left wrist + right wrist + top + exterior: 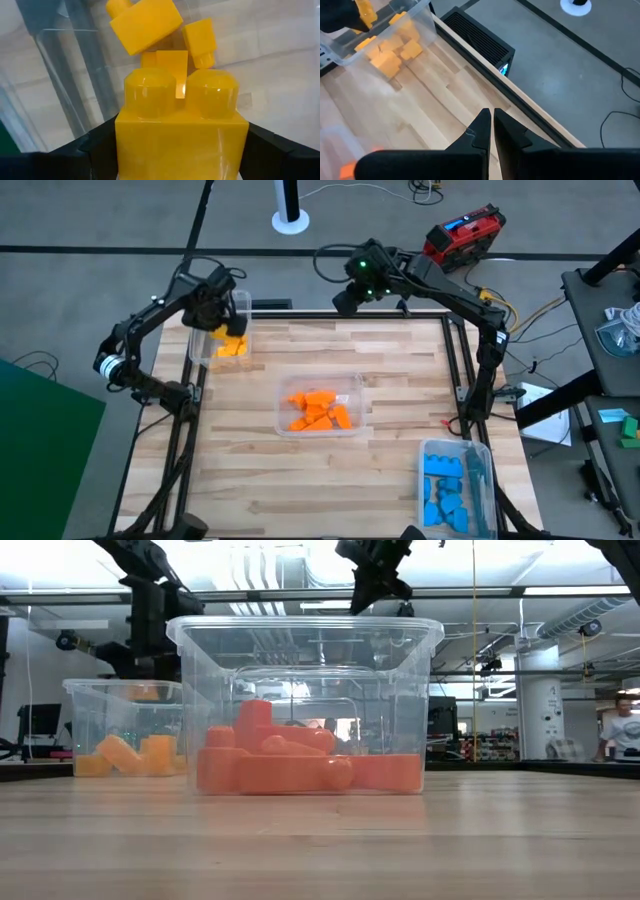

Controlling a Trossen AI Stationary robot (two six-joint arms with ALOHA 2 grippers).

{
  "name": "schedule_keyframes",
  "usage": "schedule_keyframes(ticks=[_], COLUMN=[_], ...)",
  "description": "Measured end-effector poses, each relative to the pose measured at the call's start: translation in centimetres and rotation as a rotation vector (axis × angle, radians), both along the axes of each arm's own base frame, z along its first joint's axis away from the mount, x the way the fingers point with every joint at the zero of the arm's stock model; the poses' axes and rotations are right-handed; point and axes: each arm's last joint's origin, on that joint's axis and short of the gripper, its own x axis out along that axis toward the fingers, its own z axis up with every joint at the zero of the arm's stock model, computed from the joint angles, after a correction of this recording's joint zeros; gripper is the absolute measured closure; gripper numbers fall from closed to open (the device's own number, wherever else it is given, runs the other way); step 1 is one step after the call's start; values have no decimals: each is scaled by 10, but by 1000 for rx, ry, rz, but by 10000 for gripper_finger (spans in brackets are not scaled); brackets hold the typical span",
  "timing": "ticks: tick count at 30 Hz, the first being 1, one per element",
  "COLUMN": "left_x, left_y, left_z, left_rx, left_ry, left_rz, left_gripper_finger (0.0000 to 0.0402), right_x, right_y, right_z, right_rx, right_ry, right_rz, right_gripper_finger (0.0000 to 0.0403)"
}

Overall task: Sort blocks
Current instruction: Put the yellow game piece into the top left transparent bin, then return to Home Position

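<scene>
My left gripper (217, 318) hangs over the clear bin (193, 348) at the table's far left, shut on a yellow two-stud block (182, 135). Several more yellow blocks (233, 347) lie on this bin's floor. A clear bin (283, 398) mid-table holds the orange blocks (320, 410). Another clear bin (424, 472) at the near right corner holds the blue blocks (445, 485). My right gripper (491, 125) is shut with nothing in it, raised above the middle of the table's far edge (350, 298). My left gripper pinches the yellow block by two opposite side walls (122, 147), one dark finger (97, 147) on each side. The fingers come from above, pointing down into the bin. The block is lifted clear of the blocks below, its two studs (150, 90) pointing away from the wrist.
The three bins stand apart on the wooden tabletop (240, 470), with bare wood between them and along the near left. A black box (480, 37) sits on the floor just beyond the far edge. A person (622, 730) stands far off in the room.
</scene>
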Motion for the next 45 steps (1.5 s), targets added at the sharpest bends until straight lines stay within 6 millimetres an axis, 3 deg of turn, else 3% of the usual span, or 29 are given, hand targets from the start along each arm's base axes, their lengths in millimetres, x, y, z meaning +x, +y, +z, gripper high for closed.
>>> schedule_keyframes(ticks=[11, 17, 23, 32, 39, 45], left_x=[0, 3, 10, 4, -23, -37], left_y=[0, -6, -44, -121, -161, -176], left_z=[-12, 6, 45, 84, 90, 85], left_rx=[3, 32, 190, 448, 567, 514], left_ry=[2, -14, -141, -410, -540, -653], left_rz=[-24, -31, -113, -365, -300, -244], left_gripper_finger=[89, 88, 88, 88, 88, 88], right_x=[2, 2, 4, 29, 37, 13], right_y=[-1, -1, -1, 12, 44, 74], right_z=[-13, -13, -12, -2, 7, 18], right_rx=[19, 11, -14, -44, -103, 14], right_ry=[41, 46, 40, -200, -223, -158], right_rz=[2, 13, 75, 380, 500, 502], right_gripper_finger=[390, 390, 390, 390, 390, 390])
